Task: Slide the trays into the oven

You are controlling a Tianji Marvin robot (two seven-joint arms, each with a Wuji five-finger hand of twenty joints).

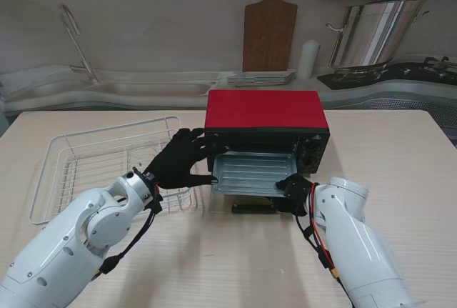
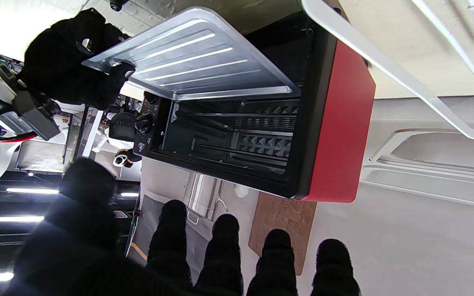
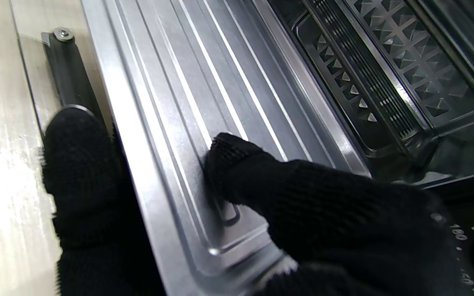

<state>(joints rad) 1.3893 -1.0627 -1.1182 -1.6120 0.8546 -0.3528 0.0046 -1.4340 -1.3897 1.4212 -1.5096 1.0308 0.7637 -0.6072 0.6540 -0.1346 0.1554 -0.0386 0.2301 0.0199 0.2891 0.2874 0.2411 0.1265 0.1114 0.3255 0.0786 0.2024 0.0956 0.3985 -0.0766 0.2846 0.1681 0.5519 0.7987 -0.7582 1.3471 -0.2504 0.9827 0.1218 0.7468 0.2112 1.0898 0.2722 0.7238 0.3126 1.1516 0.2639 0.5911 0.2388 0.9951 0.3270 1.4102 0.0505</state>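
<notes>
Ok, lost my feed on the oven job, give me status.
Right hand shut on tray corner. Left hand open beside oven. Tray part-way in, door down. Nothing blocking.

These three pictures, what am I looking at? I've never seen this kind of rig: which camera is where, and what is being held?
It is a two-armed robot with gloved five-finger hands. The wide picture looks down from its stand; the other two come from wrist cameras and the left one appears upside down. On the table stand a red oven with its door open and a wire rack. The right hand pinches the near corner of a metal tray that sits partly inside the oven. The left hand, fingers spread, holds nothing; it hovers at the oven's left front corner.
</notes>
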